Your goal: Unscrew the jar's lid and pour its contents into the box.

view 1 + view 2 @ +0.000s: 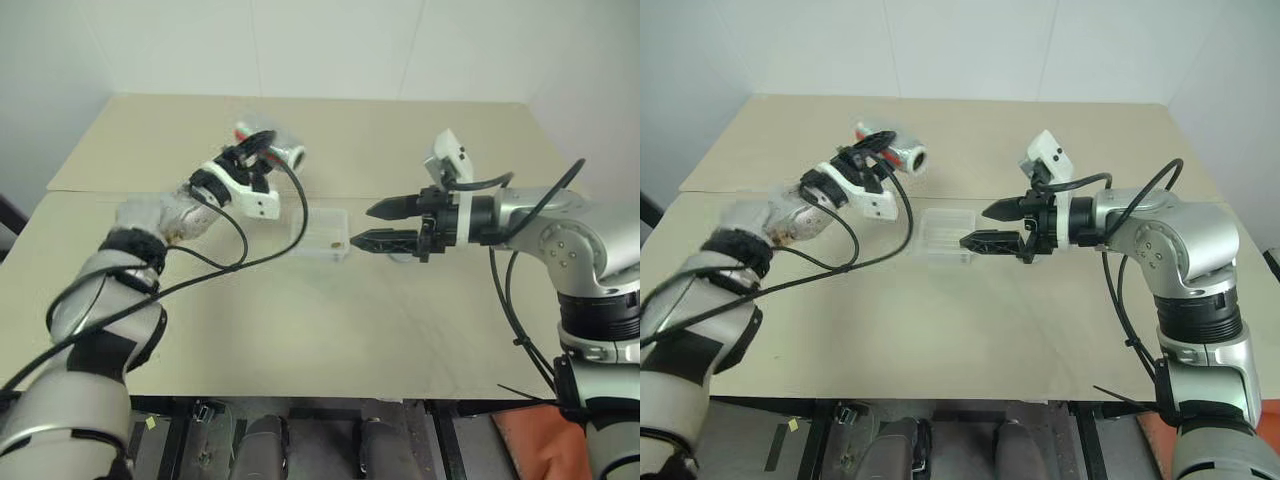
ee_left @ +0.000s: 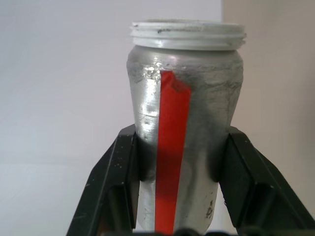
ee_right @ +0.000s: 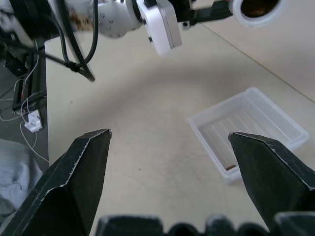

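Note:
My left gripper (image 1: pixel 262 152) is shut on the jar (image 2: pixel 197 88), a silvery cylinder with a red stripe. It holds the jar (image 1: pixel 288 155) tipped on its side above the table, behind and left of the box. The open, capless mouth faces my right gripper. The box (image 1: pixel 322 232), a shallow clear tray, lies on the table between the two grippers. A tiny brownish piece of the contents (image 3: pixel 230 167) rests inside it near one wall. My right gripper (image 1: pixel 375 225) hovers just right of the box, open, with nothing between its fingers. The lid is partly in view on the table under my right gripper.
The beige table (image 1: pixel 330 330) runs wide in front of the box, with a seam across it behind my left arm. Black cables loop from my left wrist (image 1: pixel 235 245) down over the table. White walls close off the far side.

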Robot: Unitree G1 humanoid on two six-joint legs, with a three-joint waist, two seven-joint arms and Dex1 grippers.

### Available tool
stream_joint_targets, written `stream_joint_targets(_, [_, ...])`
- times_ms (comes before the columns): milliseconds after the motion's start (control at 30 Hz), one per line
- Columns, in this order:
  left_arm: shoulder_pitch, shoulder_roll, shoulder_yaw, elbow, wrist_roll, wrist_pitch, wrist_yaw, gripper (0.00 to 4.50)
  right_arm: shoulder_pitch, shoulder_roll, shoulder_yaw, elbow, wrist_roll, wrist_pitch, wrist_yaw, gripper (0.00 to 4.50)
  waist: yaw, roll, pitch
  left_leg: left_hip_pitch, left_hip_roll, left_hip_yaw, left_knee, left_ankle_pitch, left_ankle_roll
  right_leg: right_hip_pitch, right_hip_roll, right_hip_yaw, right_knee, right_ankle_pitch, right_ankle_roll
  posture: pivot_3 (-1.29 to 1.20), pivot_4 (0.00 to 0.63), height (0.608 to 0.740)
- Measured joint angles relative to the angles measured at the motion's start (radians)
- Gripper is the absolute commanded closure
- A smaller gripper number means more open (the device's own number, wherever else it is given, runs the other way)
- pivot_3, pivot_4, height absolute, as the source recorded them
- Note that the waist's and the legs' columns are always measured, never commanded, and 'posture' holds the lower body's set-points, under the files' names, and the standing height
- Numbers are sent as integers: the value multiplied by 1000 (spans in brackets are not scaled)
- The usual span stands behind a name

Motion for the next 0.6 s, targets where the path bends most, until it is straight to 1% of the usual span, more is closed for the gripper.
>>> stream_joint_targets(33, [25, -14, 30, -11, -48, 19, -48, 2627, 0, 4, -1, -1, 0, -1, -1, 57, 1, 0, 0, 0, 0, 0, 1, 0, 0, 0, 0, -1, 0, 0, 0, 0, 150, 740])
stream_joint_targets(133, [130, -75, 182, -154, -283, 188, -233, 2627, 2, 16, -1, -1, -1, -5, -5, 57, 0, 0, 0, -1, 0, -2, 4, -1, 1, 1, 0, -1, 1, 0, 0, 0, 150, 740])
stream_joint_targets(200, [193, -124, 293, -293, -458, 386, -345, 2627, 9, 17, -2, -6, -1, -10, -5, 57, -3, 0, 0, -2, 1, -3, 7, -1, 1, 2, 1, -1, 1, 0, 0, 0, 150, 740])
stream_joint_targets(267, [242, -153, 391, -428, -613, 593, -418, 2627, 23, 18, -3, -12, -1, -19, -5, 57, -5, 0, 0, -2, 1, -3, 7, -1, 1, 2, 1, -1, 1, 0, 0, 0, 150, 740])
stream_joint_targets(367, [333, -156, 505, -635, -802, 837, -501, 2627, 43, 18, -6, -18, -1, -22, -6, 57, -17, 0, 0, -1, 1, -4, 7, -1, 1, 2, 1, -1, 2, 0, 0, 0, 150, 740])
stream_joint_targets(433, [387, -158, 553, -742, -894, 941, -537, 2627, 46, 19, -9, -21, -1, -24, -11, 57, -22, 0, 0, 0, 1, -6, 7, -1, 1, 2, 1, 0, 3, 0, 0, 0, 150, 740])
stream_joint_targets(500, [453, -158, 579, -845, -962, 1010, -589, 2627, 53, 19, -9, -36, -2, -33, -14, 57, -25, 0, 0, 0, 1, -7, 7, -1, 1, 3, 1, 0, 3, 0, 0, 0, 150, 740])
stream_joint_targets(600, [534, -164, 588, -915, -1018, 1040, -656, 2627, 69, 20, -8, -43, -3, -50, -14, 57, -25, 0, 0, 1, 0, -7, 7, -1, 1, 4, 1, 0, 4, 0, 0, 0, 150, 740])
